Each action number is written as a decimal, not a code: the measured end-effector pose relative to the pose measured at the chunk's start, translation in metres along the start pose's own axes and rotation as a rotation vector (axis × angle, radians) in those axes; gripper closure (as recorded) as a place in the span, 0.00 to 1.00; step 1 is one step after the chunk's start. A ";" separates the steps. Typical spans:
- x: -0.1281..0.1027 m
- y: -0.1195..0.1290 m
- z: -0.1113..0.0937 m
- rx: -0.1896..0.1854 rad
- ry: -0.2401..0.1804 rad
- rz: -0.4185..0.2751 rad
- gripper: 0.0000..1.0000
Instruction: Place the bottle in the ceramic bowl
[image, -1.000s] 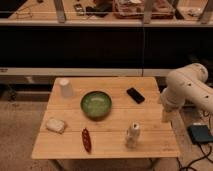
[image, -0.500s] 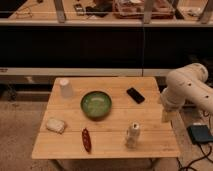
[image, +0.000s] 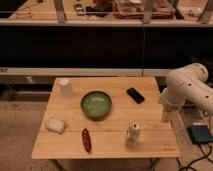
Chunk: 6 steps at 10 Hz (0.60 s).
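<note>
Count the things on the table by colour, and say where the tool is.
White or cream: 3 (cup, bottle, lump)
Green: 1 (bowl)
Black: 1 (phone)
Red: 1 (chili)
Total: 6
The tool hangs beside the table's right edge.

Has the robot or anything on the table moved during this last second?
Nothing visibly changed. The gripper hangs at the same spot beside the table, on the picture's right, touching nothing. The bottle stands upright near the front edge and the ceramic bowl sits empty, both where they were.
</note>
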 end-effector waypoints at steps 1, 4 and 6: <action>0.000 0.000 0.000 0.000 0.000 0.000 0.35; 0.000 0.000 0.000 -0.001 0.000 0.000 0.35; -0.006 0.008 0.005 -0.027 -0.026 -0.001 0.35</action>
